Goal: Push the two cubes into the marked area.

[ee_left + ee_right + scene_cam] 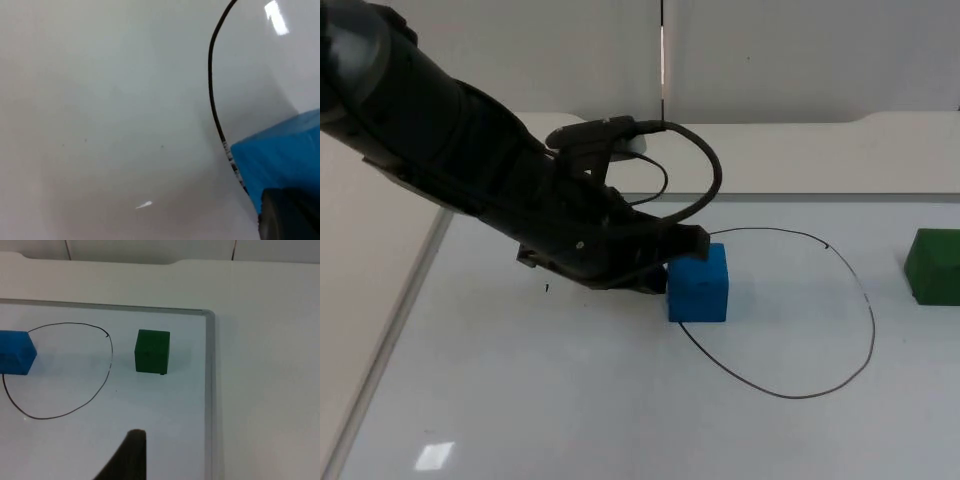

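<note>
A blue cube (700, 285) sits across the left edge of the marked area (780, 310), a black outline drawn on the white board. My left gripper (675, 262) presses against the cube's left side, low over the board. Its wrist view has the blue cube (280, 155) right in front of the left gripper (290, 217), beside the black line (212, 90). A green cube (935, 265) stands to the right, outside the outline. The right wrist view takes in the green cube (152, 351), the marked area (60, 370) and the blue cube (15, 352), with my right gripper (131, 460) held back from them.
The white board has a grey frame along its left edge (400, 310), its back edge (800, 197) and its right edge (209, 390). The green cube stands close to that right frame. The left arm stretches from the upper left across the board's back-left part.
</note>
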Robot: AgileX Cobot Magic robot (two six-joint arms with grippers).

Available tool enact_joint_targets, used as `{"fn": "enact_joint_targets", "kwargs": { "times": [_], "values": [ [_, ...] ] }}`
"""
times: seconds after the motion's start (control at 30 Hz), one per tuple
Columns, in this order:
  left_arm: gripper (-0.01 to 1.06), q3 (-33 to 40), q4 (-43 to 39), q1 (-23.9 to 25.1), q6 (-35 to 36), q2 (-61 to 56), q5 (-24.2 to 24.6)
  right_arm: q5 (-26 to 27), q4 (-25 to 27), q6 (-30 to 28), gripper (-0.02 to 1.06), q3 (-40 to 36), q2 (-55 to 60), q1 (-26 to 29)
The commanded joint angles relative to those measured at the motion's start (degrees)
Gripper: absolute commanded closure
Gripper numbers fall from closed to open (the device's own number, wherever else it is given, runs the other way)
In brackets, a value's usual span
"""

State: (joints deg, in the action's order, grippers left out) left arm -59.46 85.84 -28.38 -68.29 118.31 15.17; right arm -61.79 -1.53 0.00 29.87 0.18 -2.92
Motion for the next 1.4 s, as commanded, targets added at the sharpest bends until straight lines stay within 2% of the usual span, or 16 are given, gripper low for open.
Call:
{"fn": "enact_joint_targets", "kwargs": {
  "times": [0.0,0.3,0.43,0.73,1.0,1.37],
  "values": [
    [1.05,-0.4,0.4,-0.4,0.0,0.0,-0.1,0.0,0.1,0.0,-0.01,-0.3,-0.2,0.3],
    [1.05,-1.9,0.3,-0.9,0.0,0.0,1.0,0.0,0.1,0.0,-0.01,-0.3,-0.2,0.3],
    [1.05,-2.0,0.3,-2.7,-0.2,0.5,-0.8,0.0,0.1,0.0,-0.01,-0.3,-0.2,0.3],
    [1.05,-2.2,0.3,-3.1,-0.3,0.6,-1.8,0.0,0.1,0.0,-0.01,-0.3,-0.2,0.3],
    [1.05,-3.1,0.5,-3.6,-0.3,0.6,-0.7,0.0,0.1,0.0,-0.01,-0.3,-0.2,0.3],
    [1.05,-3.1,-4.8,-3.6,0.1,-1.1,-0.7,0.0,0.1,0.0,-0.01,-0.3,-0.2,0.3]
  ]
}}
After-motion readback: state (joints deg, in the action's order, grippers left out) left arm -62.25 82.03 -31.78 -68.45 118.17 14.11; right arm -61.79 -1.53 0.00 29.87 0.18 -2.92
